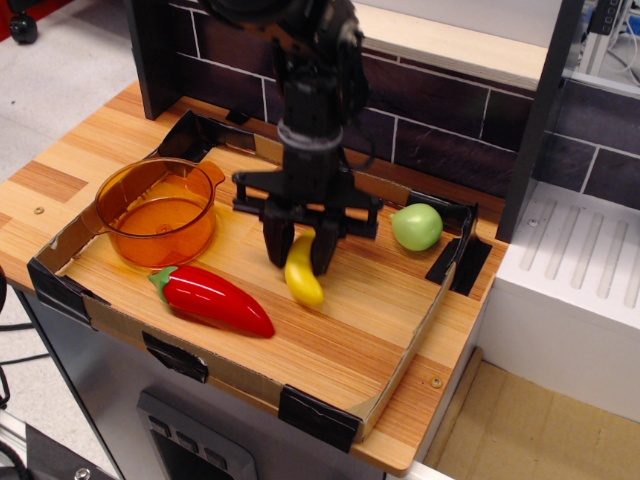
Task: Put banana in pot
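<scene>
The yellow toy banana (301, 275) lies near the middle of the wooden tray, its upper end between my fingers. My black gripper (298, 258) comes straight down from above and its fingers are closed against the banana's upper part. The banana's lower end still seems to rest on the wood. The translucent orange pot (157, 210) stands upright and empty at the tray's left, about a pot's width from the gripper.
A red toy pepper (212, 299) lies in front of the pot, left of the banana. A round green fruit (416, 226) sits at the right near black corner brackets. The tray has a low cardboard rim (405, 352). A dark brick wall (440, 125) stands behind.
</scene>
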Robot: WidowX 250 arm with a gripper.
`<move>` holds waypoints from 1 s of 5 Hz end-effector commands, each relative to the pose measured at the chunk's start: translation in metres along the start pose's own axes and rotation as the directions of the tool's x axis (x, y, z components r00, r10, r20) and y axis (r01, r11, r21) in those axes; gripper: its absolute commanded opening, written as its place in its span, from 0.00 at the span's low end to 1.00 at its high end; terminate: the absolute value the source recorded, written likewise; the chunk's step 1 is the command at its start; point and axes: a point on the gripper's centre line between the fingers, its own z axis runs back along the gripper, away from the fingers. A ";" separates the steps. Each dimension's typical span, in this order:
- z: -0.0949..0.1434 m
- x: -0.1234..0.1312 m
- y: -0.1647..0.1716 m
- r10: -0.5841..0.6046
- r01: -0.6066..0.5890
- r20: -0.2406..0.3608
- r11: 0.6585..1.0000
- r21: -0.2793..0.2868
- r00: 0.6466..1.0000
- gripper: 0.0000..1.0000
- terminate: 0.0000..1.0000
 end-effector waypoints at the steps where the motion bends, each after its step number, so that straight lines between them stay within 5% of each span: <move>1: 0.070 0.026 0.017 0.177 -0.169 0.073 0.981 -0.096 0.982 0.00 0.00; 3: 0.089 0.042 0.081 0.363 -0.352 0.107 0.930 -0.103 0.926 0.00 0.00; 5: 0.069 0.028 0.122 0.300 -0.297 0.093 0.954 -0.040 0.949 0.00 0.00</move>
